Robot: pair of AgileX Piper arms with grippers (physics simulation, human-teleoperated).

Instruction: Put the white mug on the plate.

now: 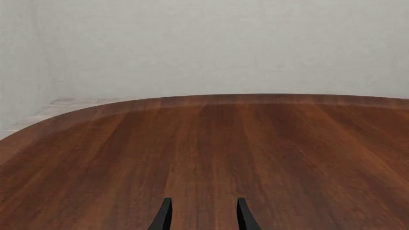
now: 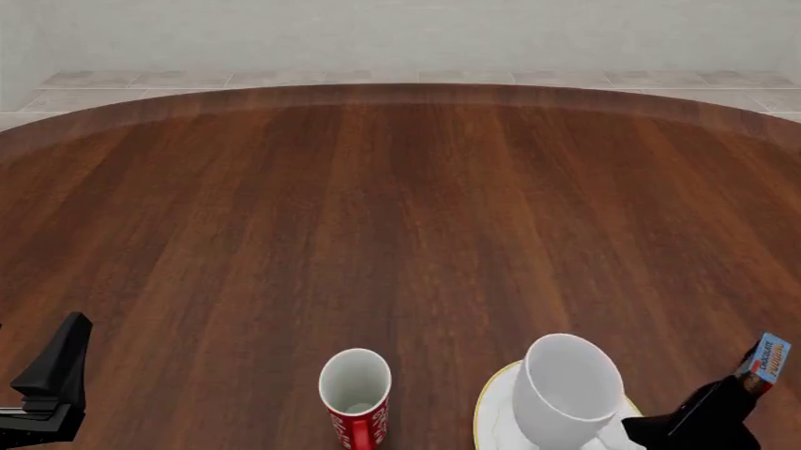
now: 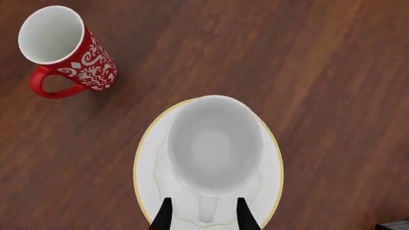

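The white mug stands upright on the plate at the near right of the table. My right gripper is open just above the plate. Its fingers lie on either side of the mug's handle with a gap on both sides. My left gripper is open and empty at the near left, over bare wood.
A red mug with white pattern stands upright left of the plate. A small blue and orange box lies at the near right edge. The dark wooden table curves away at the back.
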